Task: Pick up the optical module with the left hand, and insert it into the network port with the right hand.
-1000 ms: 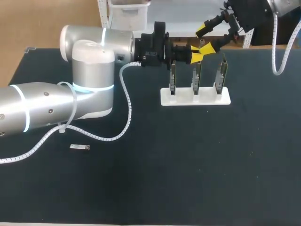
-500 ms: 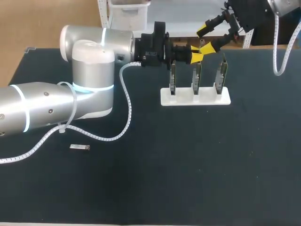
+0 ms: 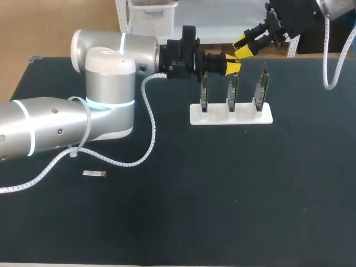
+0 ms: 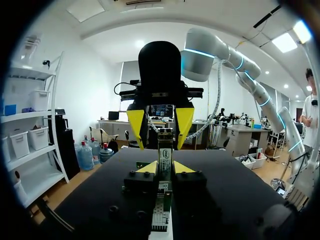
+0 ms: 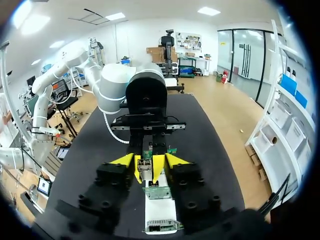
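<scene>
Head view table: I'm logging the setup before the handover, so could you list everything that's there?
optical module: one, silver, clamped between the left gripper's fingers, above the table's far side
loose module: one, silver, lying flat near the table's front left
circuit boards: three, dark, upright in a row on the white base
white base: one, white, middle of the table's far half
table: one, black top
cable: one, white spiral, hanging from the left arm onto the table
left gripper: black with yellow tips, shut on the optical module
right gripper: black with yellow tips, open, facing the left gripper, fingers either side of the module's end
</scene>
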